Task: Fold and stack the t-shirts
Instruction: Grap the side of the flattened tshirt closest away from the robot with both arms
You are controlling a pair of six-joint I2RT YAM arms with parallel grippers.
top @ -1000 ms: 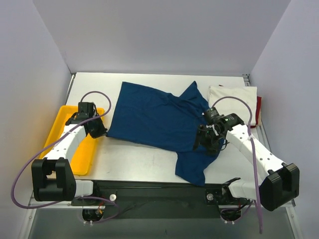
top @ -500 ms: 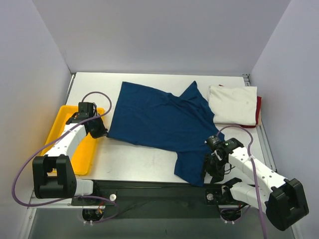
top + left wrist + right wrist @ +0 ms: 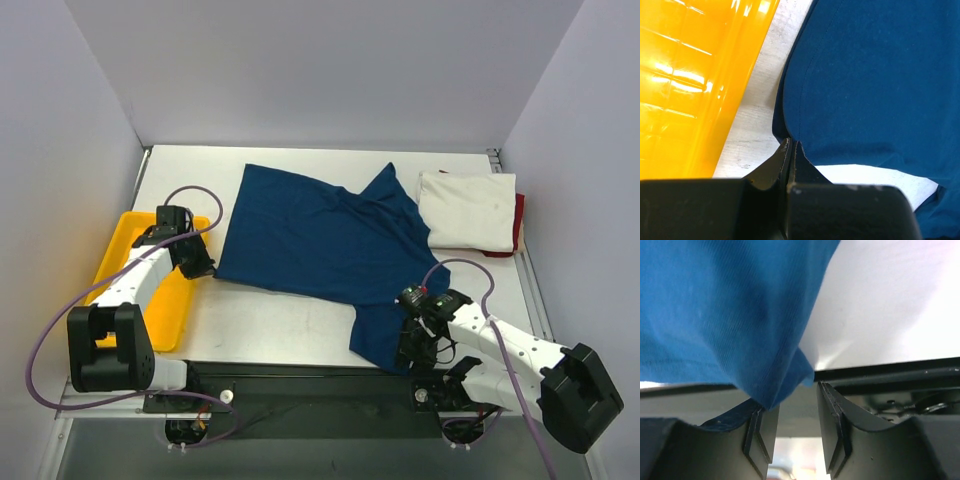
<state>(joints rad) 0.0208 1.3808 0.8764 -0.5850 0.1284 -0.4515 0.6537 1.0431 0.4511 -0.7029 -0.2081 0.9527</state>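
Note:
The navy blue t-shirt (image 3: 320, 240) lies spread and rumpled across the middle of the table. My left gripper (image 3: 203, 270) is at its near left corner. In the left wrist view the jaws (image 3: 790, 145) are pressed together, with that corner of the navy cloth (image 3: 880, 75) running into the tips. My right gripper (image 3: 410, 345) is at the shirt's near right corner by the table's front edge. In the right wrist view it (image 3: 792, 397) stands open, the blue corner (image 3: 715, 315) draped over its left finger. A folded cream-white t-shirt (image 3: 468, 210) lies on a red one (image 3: 518, 222) at the back right.
A yellow plastic tray (image 3: 120, 262) sits at the left edge, just beside my left gripper, and shows in the left wrist view (image 3: 685, 75). The table's black front rail (image 3: 300, 375) runs right under the right gripper. White walls close in the back and sides.
My right arm swung from the shirt's right side down to its near right corner at the front edge, and its jaws have narrowed. The left gripper has stayed put.

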